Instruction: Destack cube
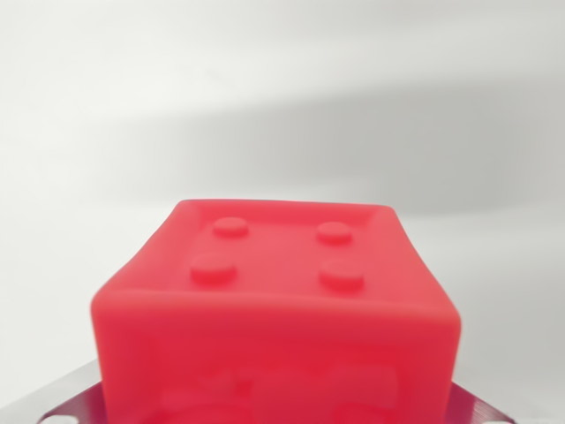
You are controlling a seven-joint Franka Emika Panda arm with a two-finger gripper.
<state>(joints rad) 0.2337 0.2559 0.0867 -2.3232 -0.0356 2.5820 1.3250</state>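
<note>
Red cube [275,305] fills the view; fingers hidden.

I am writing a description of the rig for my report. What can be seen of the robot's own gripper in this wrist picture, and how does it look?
Very little. Only a flat metal part shows at the bottom corners: silver-grey, brushed, with angled edges and small pale round spots like holes or screws. The red cube hides the rest. No fingers, cables or markings are visible.

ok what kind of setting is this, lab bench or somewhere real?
Probably a lab or test bench, though little shows: a red studded cube fills the wrist view, a plain white surface lies behind it, and metal hardware sits at the bottom.
</note>
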